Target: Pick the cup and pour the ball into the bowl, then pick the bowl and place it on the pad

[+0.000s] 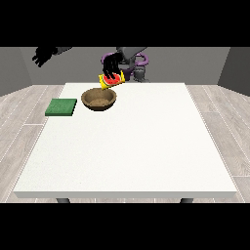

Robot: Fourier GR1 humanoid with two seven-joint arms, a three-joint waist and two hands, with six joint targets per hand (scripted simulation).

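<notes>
Ball hidden; cup partly behind robot hand

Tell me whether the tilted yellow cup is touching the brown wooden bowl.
Cannot tell. In the front view the yellow cup, held by a black hand, overlaps the bowl's far rim, so no gap or contact shows.

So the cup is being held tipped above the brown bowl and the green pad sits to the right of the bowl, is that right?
Not quite. In the front view the green pad lies at the view's left of the brown bowl, not the right. The rest holds: the hand near the view's middle holds the cup tipped just above the bowl's far rim.
</notes>
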